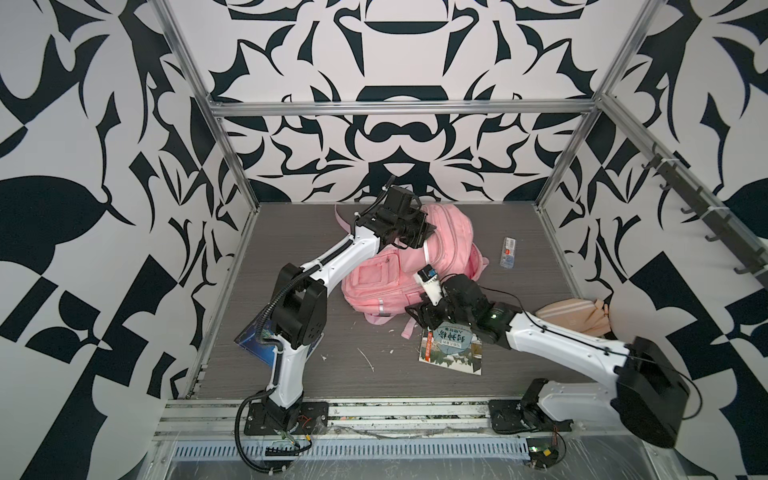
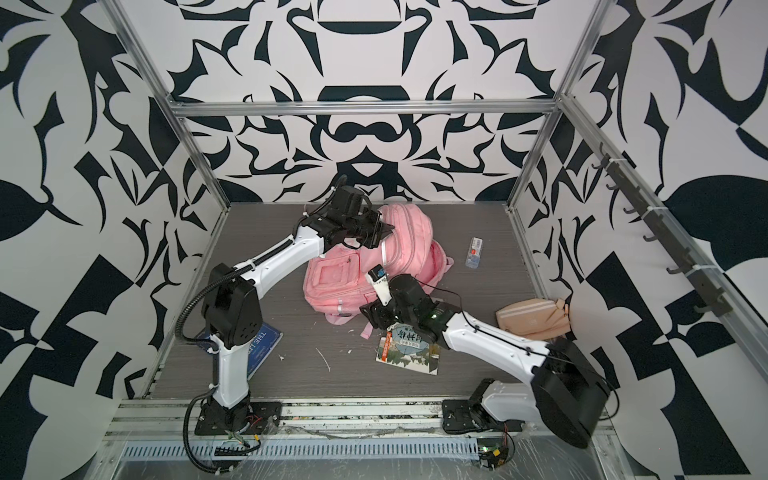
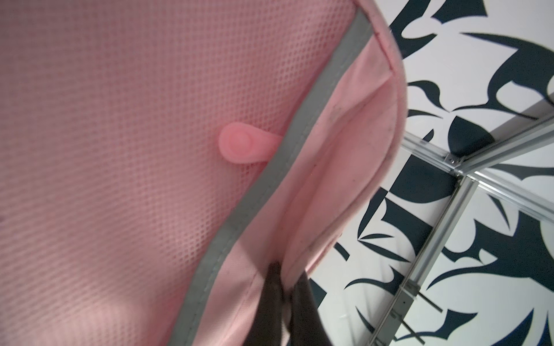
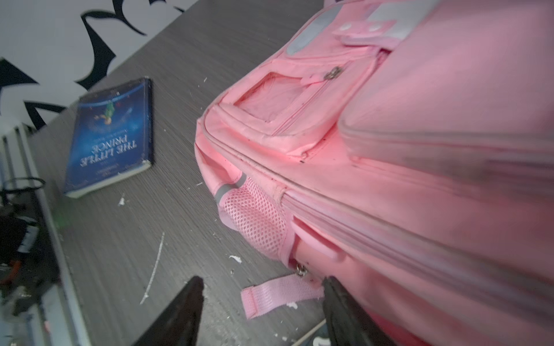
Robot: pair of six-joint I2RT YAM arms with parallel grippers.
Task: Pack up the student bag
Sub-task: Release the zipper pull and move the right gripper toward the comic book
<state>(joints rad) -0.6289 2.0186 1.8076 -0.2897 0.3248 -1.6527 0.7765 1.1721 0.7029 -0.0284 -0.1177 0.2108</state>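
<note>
Backpack (image 1: 449,237) of soft pink fabric lies on the grey wood-grain counter (image 1: 374,386), a fold at its far edge pinched by the clenched left fingers (image 3: 274,287), while the right fingers (image 4: 180,311) stand spread at its near lower corner, a flat pink webbing strap (image 4: 278,293) lying between them

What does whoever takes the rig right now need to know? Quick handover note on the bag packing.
Left gripper: shut on the student bag, fingers pinching pink fabric near its top.
Right gripper: open, holding nothing, low at the bag's near edge, above the green book.
Bag lies mid-table. Blue book is front left; clear case and beige pouch are to the right.
Done: bag gripped; its inside is not visible.
Left: both books, case and pouch lie outside the bag.
</note>
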